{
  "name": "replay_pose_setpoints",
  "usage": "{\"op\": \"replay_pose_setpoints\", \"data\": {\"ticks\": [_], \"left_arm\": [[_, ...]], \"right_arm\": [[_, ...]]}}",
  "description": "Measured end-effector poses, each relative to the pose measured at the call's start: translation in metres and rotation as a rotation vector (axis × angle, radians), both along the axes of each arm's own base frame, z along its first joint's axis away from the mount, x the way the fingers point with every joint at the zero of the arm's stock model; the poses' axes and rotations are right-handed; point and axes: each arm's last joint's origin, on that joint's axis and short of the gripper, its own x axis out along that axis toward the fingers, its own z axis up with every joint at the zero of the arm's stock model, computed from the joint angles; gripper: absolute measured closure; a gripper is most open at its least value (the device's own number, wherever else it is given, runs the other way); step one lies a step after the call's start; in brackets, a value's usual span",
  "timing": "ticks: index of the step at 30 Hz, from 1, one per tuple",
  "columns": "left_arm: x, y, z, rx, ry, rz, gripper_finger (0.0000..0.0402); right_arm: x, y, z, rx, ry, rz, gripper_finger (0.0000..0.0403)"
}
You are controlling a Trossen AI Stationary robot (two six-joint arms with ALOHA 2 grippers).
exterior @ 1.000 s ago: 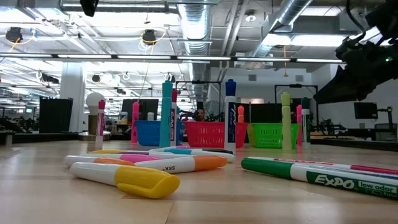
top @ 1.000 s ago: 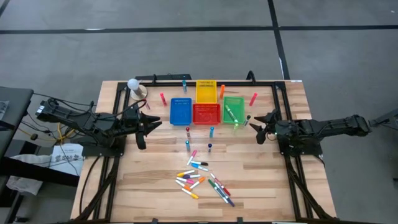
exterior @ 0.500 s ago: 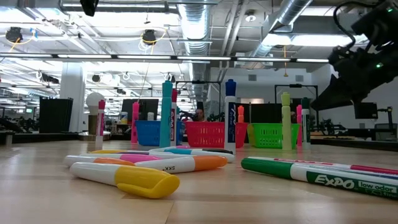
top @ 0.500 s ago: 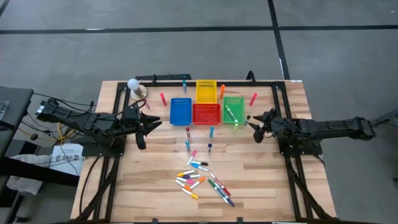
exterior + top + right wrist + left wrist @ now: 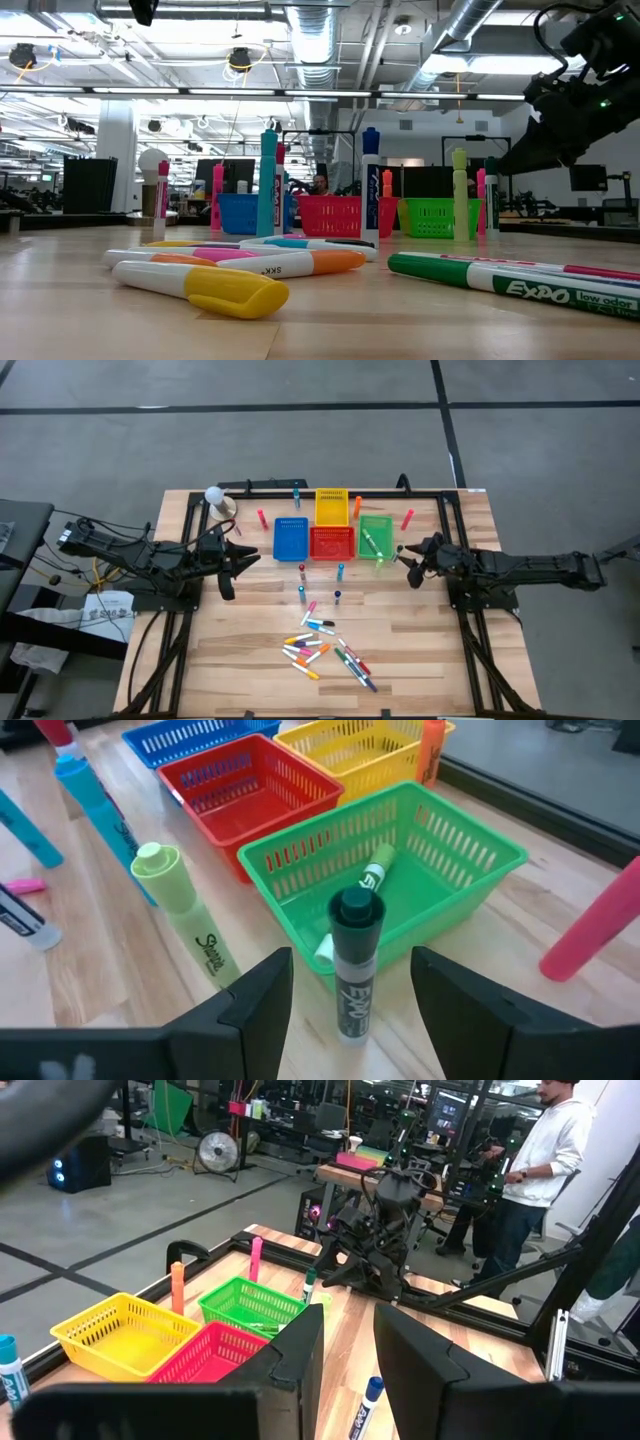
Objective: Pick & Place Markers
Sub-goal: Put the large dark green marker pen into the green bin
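One marker (image 5: 372,870) lies inside the green bin (image 5: 376,536), a green one resting against the mesh floor; as far as the pictures show, that is the only marker binned. The blue bin (image 5: 291,538), red bin (image 5: 332,542) and yellow bin (image 5: 332,506) look bare from above.

Most of the work is left. A loose heap of markers (image 5: 325,650) lies flat on the surface (image 5: 440,660) at about 6 o'clock from the bins, in pink, orange, yellow, green and blue. Several more stand upright around the bins: a few just at 6 o'clock of the red bin, one pink at 9 o'clock of the blue bin, one pink at 3 o'clock of the green bin, and others along the 12 o'clock edge beside the yellow bin.

The right gripper (image 5: 408,565) hovers at 4 o'clock of the green bin, its fingers spread wide and grasping nothing. Between them in the right wrist view stands a dark-capped marker (image 5: 354,965), upright just outside the green bin's wall, with a light green marker (image 5: 185,913) just beside it. I judge the dark-capped one the next pick.

The left gripper (image 5: 232,565) waits at 9 o'clock of the blue bin, fingers narrowly parted and empty.
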Motion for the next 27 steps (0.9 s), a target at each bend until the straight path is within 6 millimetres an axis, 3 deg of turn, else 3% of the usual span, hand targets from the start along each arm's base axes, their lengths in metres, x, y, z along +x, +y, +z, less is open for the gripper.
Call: {"op": "replay_pose_setpoints", "data": {"ticks": [27], "left_arm": [[0.0000, 0.0000, 0.0000, 0.000, 0.000, -0.001, 0.0310]], "right_arm": [[0.0085, -0.0050, -0.0023, 0.001, 0.025, 0.038, 0.0211]]}}
